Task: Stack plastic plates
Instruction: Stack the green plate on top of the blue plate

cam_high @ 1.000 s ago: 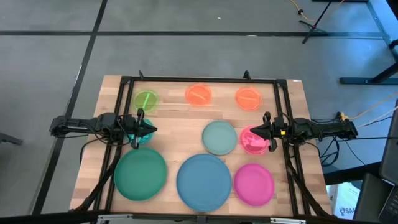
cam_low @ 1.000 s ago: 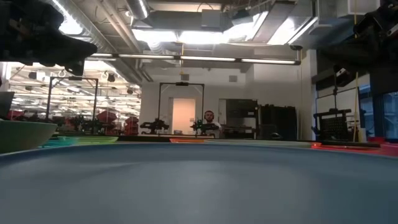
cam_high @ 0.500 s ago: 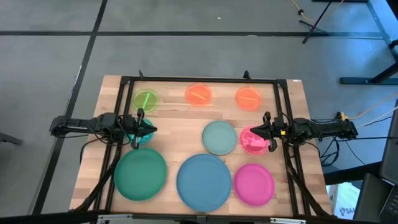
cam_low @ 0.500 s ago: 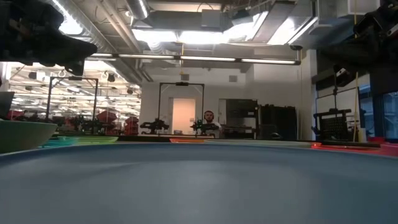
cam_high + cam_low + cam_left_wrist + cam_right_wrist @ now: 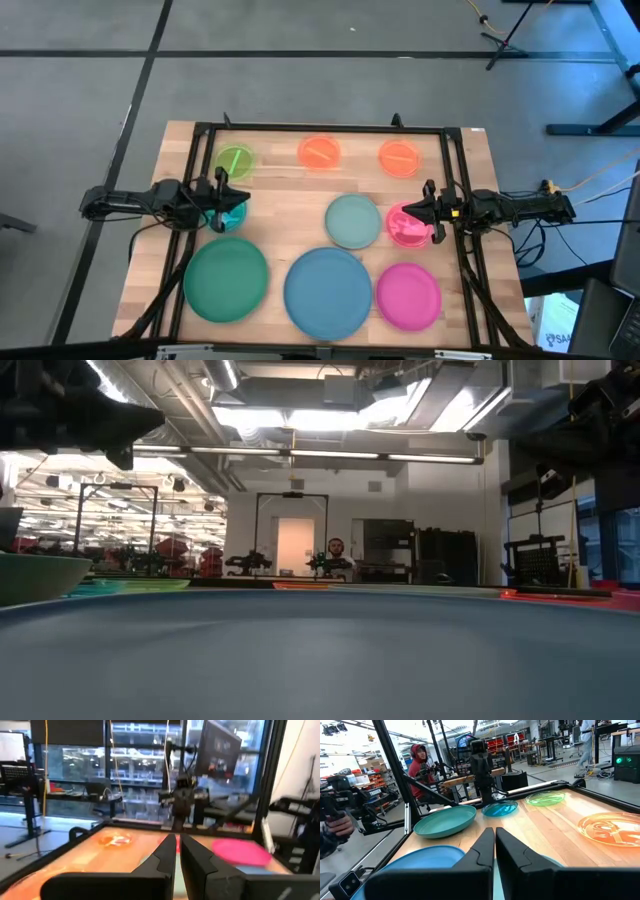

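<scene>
The high view shows nine plates lying flat on the wooden table. A small neon green plate (image 5: pixel 235 160) and two orange plates (image 5: pixel 319 152) (image 5: pixel 399 157) lie along the far side. The large green plate (image 5: pixel 226 280), large blue plate (image 5: pixel 327 292) and magenta plate (image 5: pixel 408 296) lie along the near side. The pale teal plate (image 5: pixel 352 221) sits in the middle. My left gripper (image 5: pixel 243 203), shut, hovers over a small blue plate (image 5: pixel 231 215). My right gripper (image 5: pixel 405 211), shut, hovers over the small pink plate (image 5: pixel 405 228). Both wrist views show each gripper's own fingers (image 5: pixel 170 851) (image 5: pixel 487 845) close together and holding nothing.
A black frame (image 5: pixel 320 128) borders the tabletop, and its side rails run under both arms. In the right wrist view a person in a red hoodie (image 5: pixel 420 762) sits beyond the table's left side, and a hand (image 5: pixel 335 827) shows at the picture's edge. Bare wood lies between the plates.
My left gripper has risen a little and moved slightly toward the table's far side, so more of the small blue plate shows beneath it. It has stayed shut. The right arm and all plates have kept still.
</scene>
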`<state>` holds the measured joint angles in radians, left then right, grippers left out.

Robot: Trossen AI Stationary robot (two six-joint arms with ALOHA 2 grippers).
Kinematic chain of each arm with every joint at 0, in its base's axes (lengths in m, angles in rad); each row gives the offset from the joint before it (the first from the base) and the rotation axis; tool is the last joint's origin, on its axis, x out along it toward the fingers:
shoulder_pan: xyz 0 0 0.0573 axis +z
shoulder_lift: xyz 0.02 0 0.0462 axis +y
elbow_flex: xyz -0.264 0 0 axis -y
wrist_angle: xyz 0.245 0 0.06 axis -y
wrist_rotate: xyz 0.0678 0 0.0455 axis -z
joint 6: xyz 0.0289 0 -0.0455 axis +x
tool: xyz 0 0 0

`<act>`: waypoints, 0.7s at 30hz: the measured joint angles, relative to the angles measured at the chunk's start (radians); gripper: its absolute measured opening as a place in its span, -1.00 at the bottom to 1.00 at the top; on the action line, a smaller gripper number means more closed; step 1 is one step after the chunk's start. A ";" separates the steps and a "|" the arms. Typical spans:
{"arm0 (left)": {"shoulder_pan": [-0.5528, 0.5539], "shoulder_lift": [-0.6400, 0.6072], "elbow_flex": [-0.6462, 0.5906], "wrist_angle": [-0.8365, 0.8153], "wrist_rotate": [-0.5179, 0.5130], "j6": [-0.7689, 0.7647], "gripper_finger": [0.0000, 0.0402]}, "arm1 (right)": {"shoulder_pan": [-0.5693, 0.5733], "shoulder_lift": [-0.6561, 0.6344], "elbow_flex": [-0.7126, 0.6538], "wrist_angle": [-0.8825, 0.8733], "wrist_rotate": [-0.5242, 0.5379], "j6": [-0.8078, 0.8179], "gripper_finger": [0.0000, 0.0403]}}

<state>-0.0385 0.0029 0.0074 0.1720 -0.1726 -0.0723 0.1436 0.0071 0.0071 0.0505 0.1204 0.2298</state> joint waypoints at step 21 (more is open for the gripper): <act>0.000 0.274 0.000 0.268 0.002 -0.031 -0.91 | 0.000 0.102 0.000 0.194 0.087 0.008 -0.94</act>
<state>-0.0387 0.2765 0.0074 0.4404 -0.1702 -0.1028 0.1436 0.1087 0.0071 0.2443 0.2072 0.2375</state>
